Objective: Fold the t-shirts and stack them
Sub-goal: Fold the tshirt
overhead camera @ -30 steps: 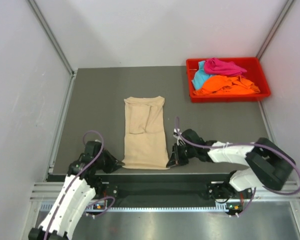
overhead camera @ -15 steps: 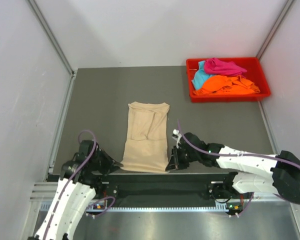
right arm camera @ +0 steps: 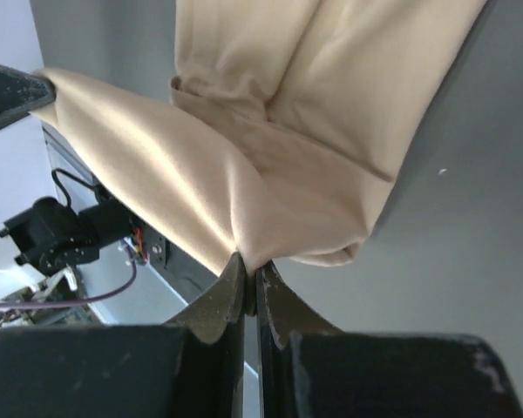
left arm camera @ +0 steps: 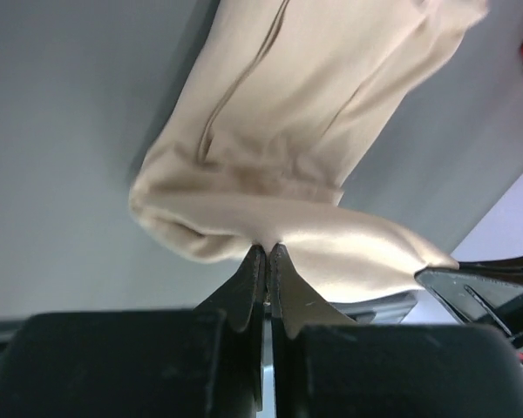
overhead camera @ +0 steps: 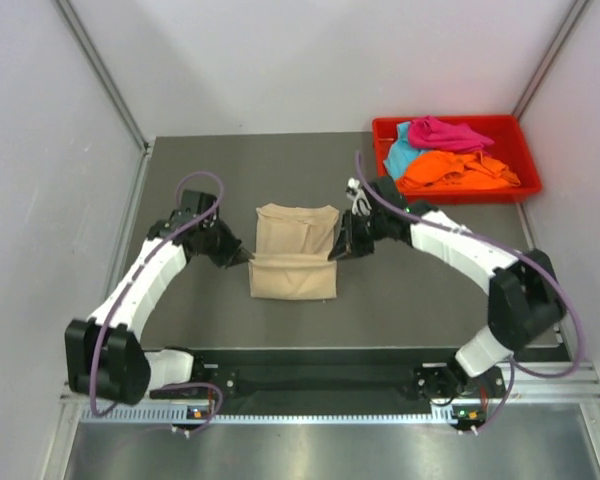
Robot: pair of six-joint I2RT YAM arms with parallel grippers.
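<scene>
Beige t-shirt (overhead camera: 293,268) spans left gripper (overhead camera: 248,257) to right gripper (overhead camera: 337,250), both pinching it.

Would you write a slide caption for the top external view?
The left gripper and right gripper hold the beige t-shirt half folded; other shirts lie in the red tray.

Lab test cell — white panels (overhead camera: 310,60), aluminium framing (overhead camera: 101,72).
</scene>
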